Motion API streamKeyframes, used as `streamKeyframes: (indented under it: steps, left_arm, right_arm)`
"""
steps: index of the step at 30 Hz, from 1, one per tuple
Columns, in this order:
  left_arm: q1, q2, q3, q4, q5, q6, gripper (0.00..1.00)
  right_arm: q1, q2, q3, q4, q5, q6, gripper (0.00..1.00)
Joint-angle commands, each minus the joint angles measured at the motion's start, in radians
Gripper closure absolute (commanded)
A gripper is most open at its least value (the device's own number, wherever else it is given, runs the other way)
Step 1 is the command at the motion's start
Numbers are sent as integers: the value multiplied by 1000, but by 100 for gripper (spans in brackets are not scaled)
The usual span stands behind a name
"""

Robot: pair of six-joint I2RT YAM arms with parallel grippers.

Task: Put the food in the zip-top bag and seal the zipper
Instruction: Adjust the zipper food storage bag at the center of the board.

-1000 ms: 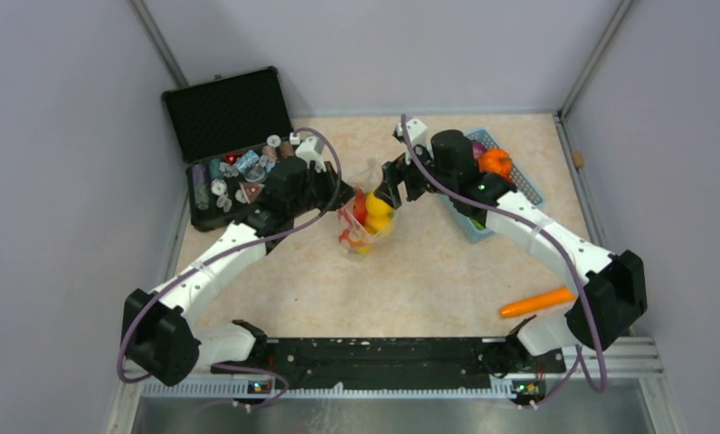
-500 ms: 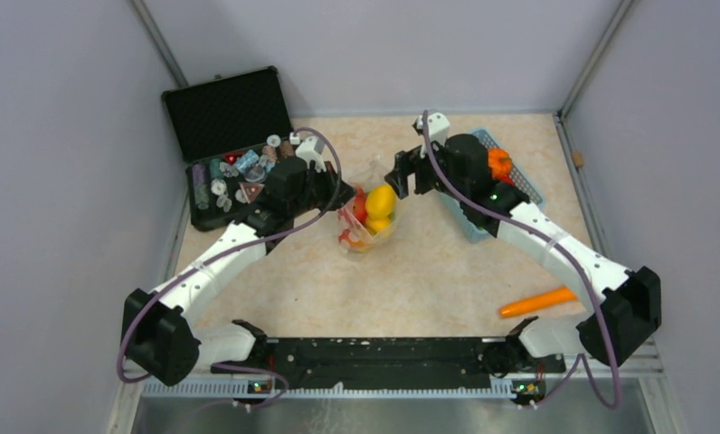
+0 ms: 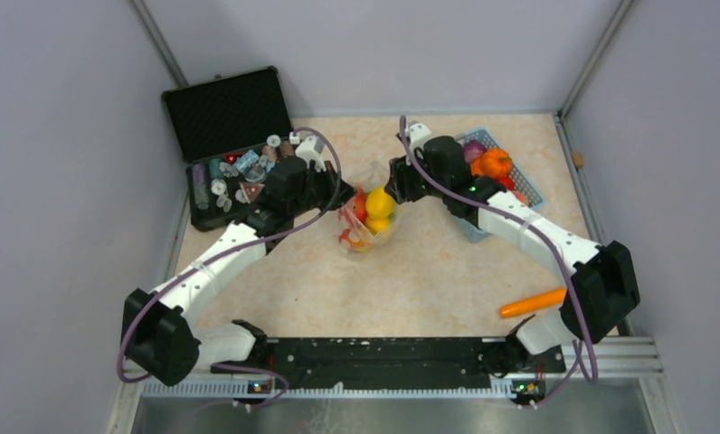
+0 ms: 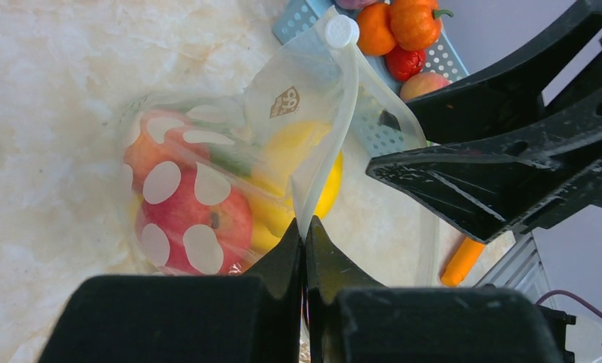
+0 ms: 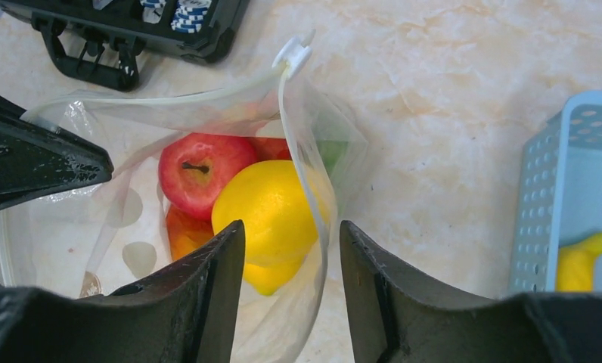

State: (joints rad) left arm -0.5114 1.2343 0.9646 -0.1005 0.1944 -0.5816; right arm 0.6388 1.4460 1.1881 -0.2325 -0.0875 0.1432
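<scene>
Zip-top bag (image 4: pixel 178 181) | left gripper (image 4: pixel 304 231) clamped on its rim | right gripper (image 5: pixel 290 231) pointing sideways at the bag's right rim, spread, empty

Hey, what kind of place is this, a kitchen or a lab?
Probably a robot test cell in a lab: plain grey walls box in a marble-look table, a left arm and right arm are mounted on a rail at its near edge, and the zip-top bag holds glossy toy fruit.

The clear thin plastic bag with white dots (image 4: pixel 207 174) looks crinkled and shiny. Inside it, the yellow plastic lemon (image 5: pixel 264 208) and red plastic apple (image 5: pixel 196 170) are glossy. Towards three o'clock from it, the light-blue perforated plastic basket (image 5: pixel 563 189) looks matt. The beige marbled bench (image 5: pixel 449 91) looks smooth.
</scene>
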Motion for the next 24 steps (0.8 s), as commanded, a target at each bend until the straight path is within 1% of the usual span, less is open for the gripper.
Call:
streamKeyframes:
  steps: [1, 4, 5, 6, 7, 9, 10, 13, 14, 16, 17, 18, 19, 20, 21, 23, 24]
  left_arm:
    - [3, -27, 2, 64, 19, -9, 100]
    - [2, -26, 4, 65, 28, -9, 100]
    - [3, -22, 6, 66, 35, -9, 100]
    - [3, -20, 9, 67, 39, -9, 100]
    - [3, -17, 11, 66, 43, -9, 100]
    - [3, -12, 14, 83, 60, -15, 100]
    - [3, -3, 17, 91, 90, -21, 100]
    - [1, 27, 28, 181, 200, -70, 100]
    - [0, 41, 28, 226, 237, -99, 98]
    - [-4, 73, 33, 314, 315, -148, 88]
    - [-8, 86, 43, 349, 342, -161, 87]
    - [-9, 99, 57, 345, 350, -156, 84]
    - [-11, 109, 74, 321, 341, -143, 76]
    - [-11, 117, 94, 269, 315, -113, 58]
    - [-11, 119, 111, 217, 285, -85, 48]
    - [-9, 104, 118, 158, 236, -37, 41]
    - [-10, 89, 109, 146, 209, -23, 35]
  right_arm:
    - [9, 40, 82, 23, -24, 7, 53]
    - [9, 74, 102, 25, -15, -1, 63]
    - [9, 82, 108, 27, -17, -1, 71]
    - [9, 89, 113, 32, -19, 2, 88]
    - [9, 93, 118, 37, -16, 9, 100]
    - [9, 88, 120, 58, -2, 30, 100]
    - [9, 81, 118, 74, -6, 38, 100]
    - [9, 48, 79, 168, -4, 94, 100]
    - [9, 35, 61, 212, -5, 120, 100]
    - [9, 6, 20, 300, -8, 171, 100]
    - [9, -6, -4, 346, -8, 196, 100]
    - [9, -18, -24, 394, -7, 216, 100]
    - [9, -22, -34, 413, -11, 231, 100]
    - [9, -20, -34, 416, -19, 235, 100]
    - [9, -12, -28, 405, -32, 236, 100]
    - [6, 4, -6, 365, -39, 221, 100]
    - [1, 8, -4, 356, -43, 216, 100]
